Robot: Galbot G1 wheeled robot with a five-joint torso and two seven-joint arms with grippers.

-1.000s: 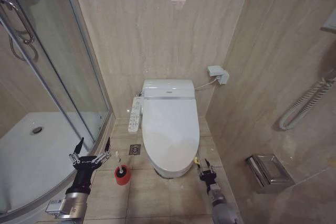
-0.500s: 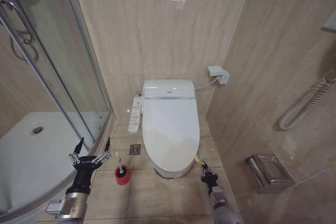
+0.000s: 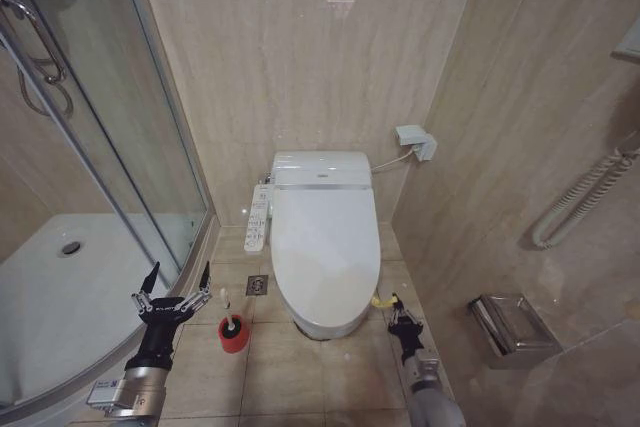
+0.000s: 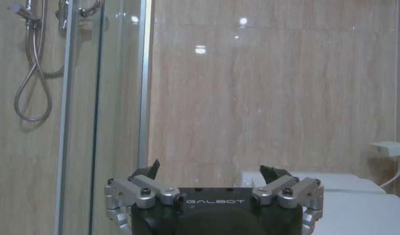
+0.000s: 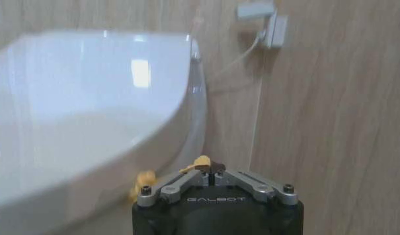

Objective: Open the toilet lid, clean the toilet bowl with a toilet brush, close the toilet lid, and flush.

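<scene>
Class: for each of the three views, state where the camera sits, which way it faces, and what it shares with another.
Head: high, looking down at the closed toilet lid, both arms low.
Left wrist: behind the open left tool, facing the wall and shower glass.
Right wrist: behind the shut right tool, beside the lid.
All three share the lid.

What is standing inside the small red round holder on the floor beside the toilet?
The toilet brush with a thin white handle stands upright in the small red round holder, its dark head showing at the holder's mouth. The holder's wall hides whatever lies lower inside.
</scene>
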